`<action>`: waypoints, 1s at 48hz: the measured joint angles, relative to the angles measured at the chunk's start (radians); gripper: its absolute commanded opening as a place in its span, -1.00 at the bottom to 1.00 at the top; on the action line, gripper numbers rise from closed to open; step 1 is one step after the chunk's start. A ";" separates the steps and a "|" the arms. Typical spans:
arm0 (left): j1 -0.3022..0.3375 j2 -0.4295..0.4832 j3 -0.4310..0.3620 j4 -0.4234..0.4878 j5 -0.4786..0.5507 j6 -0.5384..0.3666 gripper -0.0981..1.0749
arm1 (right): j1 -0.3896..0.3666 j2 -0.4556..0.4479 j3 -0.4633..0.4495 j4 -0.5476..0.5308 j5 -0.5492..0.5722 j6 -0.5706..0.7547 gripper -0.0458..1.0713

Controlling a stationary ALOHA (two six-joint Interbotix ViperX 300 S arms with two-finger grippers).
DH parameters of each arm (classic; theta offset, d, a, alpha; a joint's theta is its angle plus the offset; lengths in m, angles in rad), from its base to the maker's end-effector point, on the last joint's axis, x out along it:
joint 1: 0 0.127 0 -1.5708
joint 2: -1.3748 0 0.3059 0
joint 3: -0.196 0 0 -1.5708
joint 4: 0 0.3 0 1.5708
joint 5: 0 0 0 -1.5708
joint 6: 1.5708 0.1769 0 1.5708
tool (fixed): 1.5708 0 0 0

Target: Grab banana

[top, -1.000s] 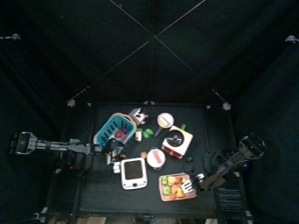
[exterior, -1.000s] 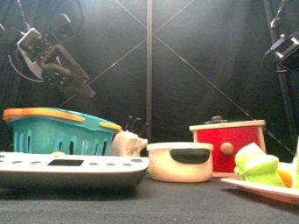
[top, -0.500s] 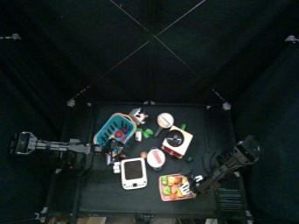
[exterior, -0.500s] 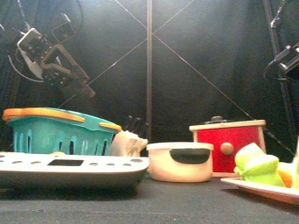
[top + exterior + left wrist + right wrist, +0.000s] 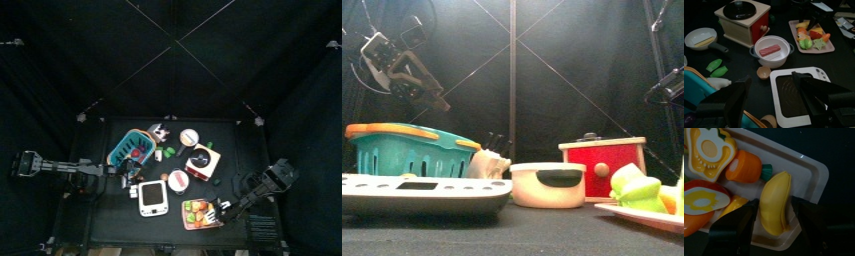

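Note:
The banana [image 5: 774, 203] is a small yellow toy piece lying at the edge of a beige tray [image 5: 811, 165], beside an orange-red fruit piece [image 5: 745, 167]. My right gripper [image 5: 777, 222] is open, with one jaw on each side of the banana, close above it. In the top view the right gripper [image 5: 223, 209] is at the right edge of the tray [image 5: 201, 226] at the table's front. My left gripper [image 5: 130, 180] is open and empty, held high at the left [image 5: 402, 75].
A white rectangular device [image 5: 152, 198] lies left of the tray. A white bowl [image 5: 179, 180], a red box [image 5: 203, 160] and a teal basket [image 5: 131, 147] stand behind it. Green pieces [image 5: 714, 67] lie near the basket.
My right arm has come straight down over the tray at the front right. The left arm has not moved.

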 measured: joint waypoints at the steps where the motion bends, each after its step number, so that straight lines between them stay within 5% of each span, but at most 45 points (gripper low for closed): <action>1: 0.002 0.000 0.000 0.002 0.000 0.002 0.84 | 0.000 0.000 0.000 0.000 -0.002 0.000 0.58; 19: 0.000 0.000 0.000 0.000 0.000 0.002 0.84 | -0.002 0.000 0.002 -0.002 -0.003 0.000 0.24; 48: -0.002 -0.009 0.015 0.002 0.028 0.003 0.84 | -0.008 -0.084 -0.012 -0.032 0.061 -0.002 0.22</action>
